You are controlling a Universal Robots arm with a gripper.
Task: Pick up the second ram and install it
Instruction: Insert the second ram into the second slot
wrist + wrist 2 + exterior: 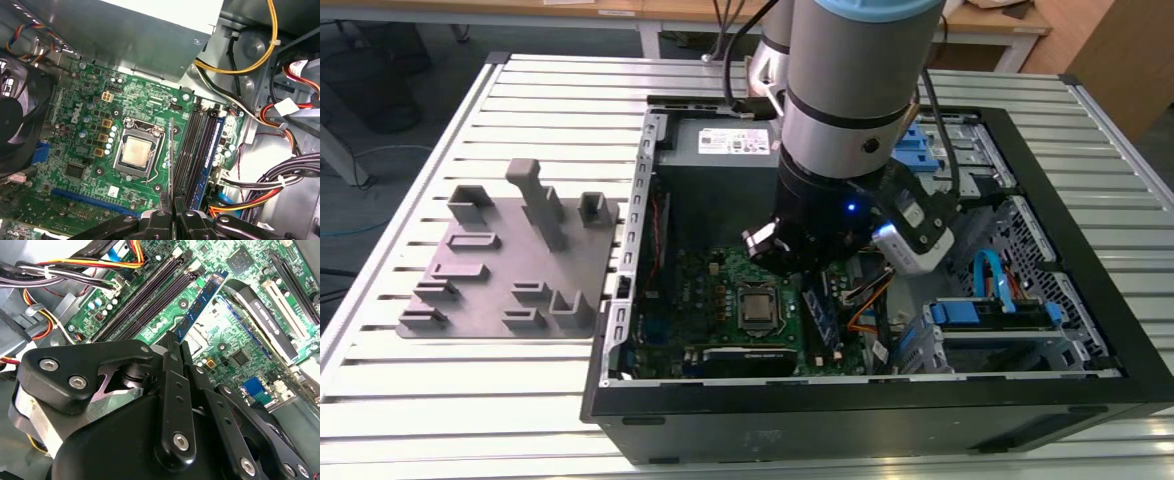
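Note:
My gripper (173, 214) is shut on the second ram (171, 160), a thin dark stick seen edge-on that reaches out from the fingertips. In the second wrist view the ram (200, 302) shows a blue face with chips, and the gripper (175, 344) clamps its near end. The stick hangs over the green motherboard (90, 150), between the CPU socket (137, 152) and the row of long memory slots (192, 150), apart from the slots. In the exterior view the gripper (811, 265) is low inside the open computer case (854, 400), with the ram (823, 322) under it.
A grey fixture block (507, 255) lies on the slatted table at the exterior view's left. Bundled cables (270, 175) run close beside the slots. A black fan (20, 120), the power supply (720, 145) and blue drive trays (994, 310) crowd the case.

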